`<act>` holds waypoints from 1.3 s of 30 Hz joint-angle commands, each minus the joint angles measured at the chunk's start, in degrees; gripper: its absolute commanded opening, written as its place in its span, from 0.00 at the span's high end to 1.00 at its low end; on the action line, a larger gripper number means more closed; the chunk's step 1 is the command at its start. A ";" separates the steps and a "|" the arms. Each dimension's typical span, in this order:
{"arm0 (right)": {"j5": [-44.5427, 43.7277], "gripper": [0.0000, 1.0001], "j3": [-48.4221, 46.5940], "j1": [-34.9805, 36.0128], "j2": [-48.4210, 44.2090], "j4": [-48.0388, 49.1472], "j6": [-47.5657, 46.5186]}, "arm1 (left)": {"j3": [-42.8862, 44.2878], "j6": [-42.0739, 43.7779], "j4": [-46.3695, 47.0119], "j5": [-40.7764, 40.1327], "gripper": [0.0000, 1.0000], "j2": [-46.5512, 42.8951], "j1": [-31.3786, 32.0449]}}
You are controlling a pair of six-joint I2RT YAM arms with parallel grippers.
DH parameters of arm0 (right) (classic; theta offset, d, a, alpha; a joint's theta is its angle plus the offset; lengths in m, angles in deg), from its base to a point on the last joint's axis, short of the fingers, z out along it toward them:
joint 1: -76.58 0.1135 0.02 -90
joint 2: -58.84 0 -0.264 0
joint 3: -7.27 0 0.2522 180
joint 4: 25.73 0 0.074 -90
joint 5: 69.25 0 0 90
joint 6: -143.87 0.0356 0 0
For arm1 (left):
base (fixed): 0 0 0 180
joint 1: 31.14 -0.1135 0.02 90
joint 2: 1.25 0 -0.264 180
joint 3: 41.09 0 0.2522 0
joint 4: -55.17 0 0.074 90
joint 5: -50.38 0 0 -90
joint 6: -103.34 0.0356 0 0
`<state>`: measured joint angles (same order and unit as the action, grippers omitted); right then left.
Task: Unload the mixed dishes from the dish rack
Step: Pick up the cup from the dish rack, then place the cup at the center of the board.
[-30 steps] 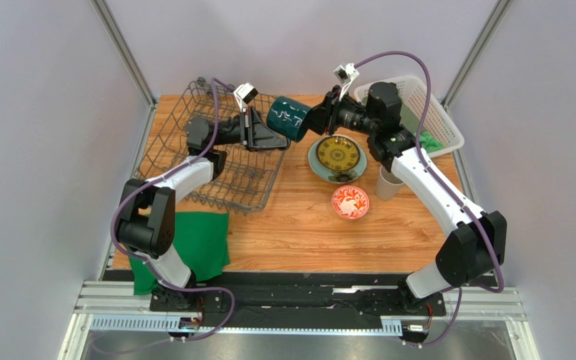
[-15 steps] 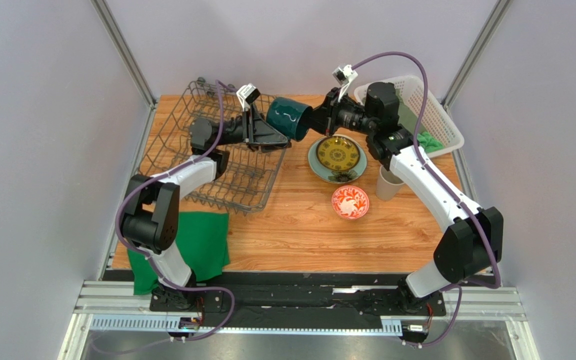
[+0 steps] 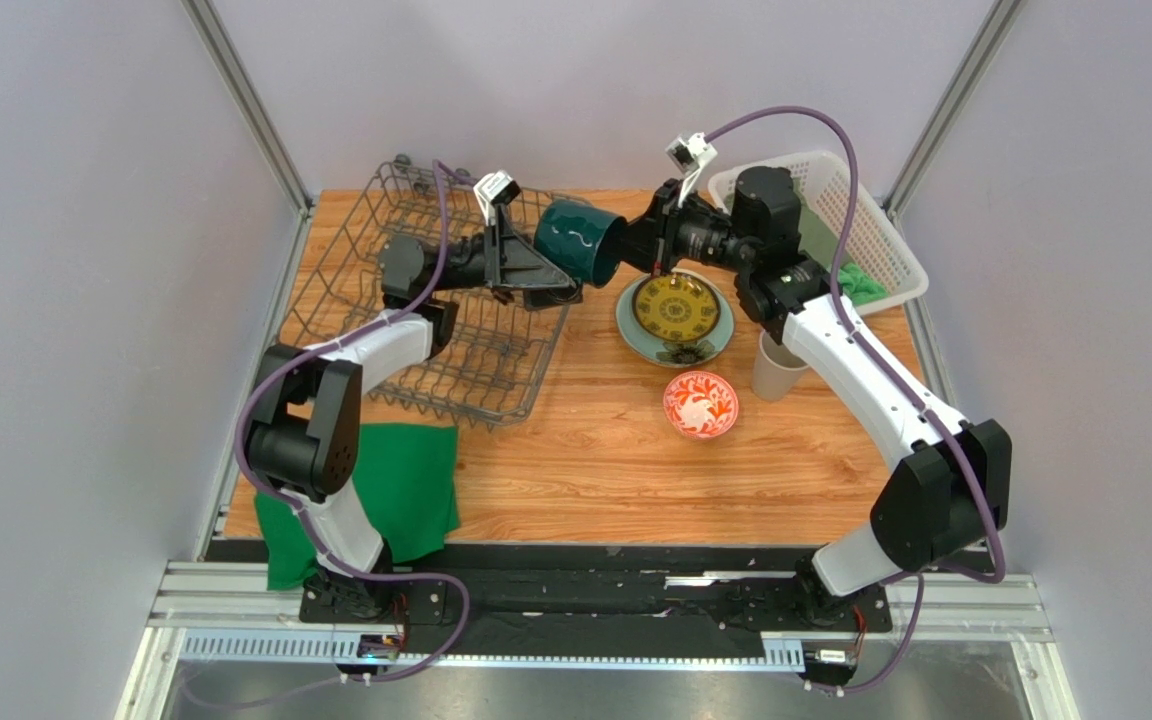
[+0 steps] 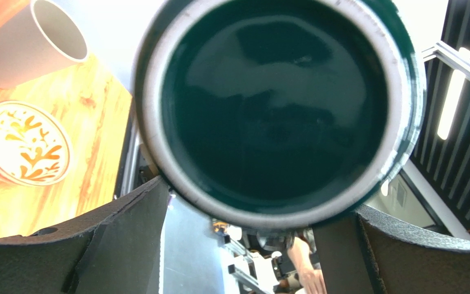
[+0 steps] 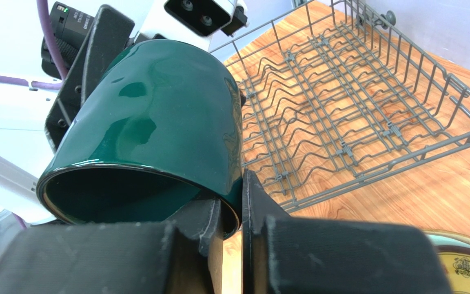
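The right fingers [image 5: 257, 205] are pinching the mug [image 3: 579, 240] by its rim, one inside the mouth and one outside against the wall. The mug is hanging on its side in the air, just past the far right corner of the rack [image 3: 432, 323] and beside the plates. Its mouth is facing the right arm and its base the left. The left fingers [image 4: 118, 242] are standing spread wide on either side of the base; whether they are touching it I cannot tell. On the bench [image 3: 597, 465] the yellow plate [image 3: 674, 309] is lying on the teal plate [image 3: 626, 318]. The cup [image 3: 776, 368] is standing upright just right of them, and the red-and-white bowl [image 3: 701, 405] is sitting nearer the arms. A green cloth [image 3: 394, 480] is lying at the near left, and a white basket [image 3: 880, 228] is sitting at the far right.
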<state>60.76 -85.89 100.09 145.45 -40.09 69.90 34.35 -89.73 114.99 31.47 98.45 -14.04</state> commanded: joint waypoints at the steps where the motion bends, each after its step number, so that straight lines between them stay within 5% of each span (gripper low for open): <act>1: -0.63 1.00 0.56 -0.83 -4.69 4.38 -0.38 | 1.44 3.13 9.83 1.33 0.09 -1.35 -3.29; 11: -8.80 1.00 -3.04 -1.62 -4.87 -13.08 -13.56 | -2.17 10.68 6.06 7.74 0.08 -5.22 -13.49; 14: -11.35 1.00 -5.33 -1.71 -3.82 -19.58 -18.66 | -2.70 20.76 -5.77 9.41 0.08 -6.97 -16.75; 17: -13.64 1.00 -7.17 -1.62 -2.50 -24.86 -21.48 | 0.19 44.89 -35.52 8.90 0.08 -10.57 -19.82; 18: -14.51 1.00 -7.87 -1.62 -2.06 -26.19 -22.09 | 2.73 68.90 -66.15 7.15 0.08 -12.84 -20.18; 19: -15.13 1.00 -8.58 -1.62 -0.84 -27.77 -23.05 | 10.67 83.41 -83.51 -0.78 0.07 -13.30 -19.83; 21: -16.80 1.00 -11.38 -1.54 0.22 -32.87 -24.20 | 14.00 98.79 -97.36 -5.51 0.07 -14.44 -19.21; 29: -22.34 1.00 -16.14 1.27 6.37 -45.35 -27.98 | 17.43 109.29 -106.62 -21.50 0.08 -15.94 -19.21; 39: -30.16 1.00 -18.34 8.47 11.47 -50.55 -29.56 | 15.50 113.52 -106.37 -39.96 0.10 -17.96 -18.77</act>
<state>33.90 -99.75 105.84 156.29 -90.69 41.53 50.02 19.10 8.92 0.63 83.61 -33.07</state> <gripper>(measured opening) 0.097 0.905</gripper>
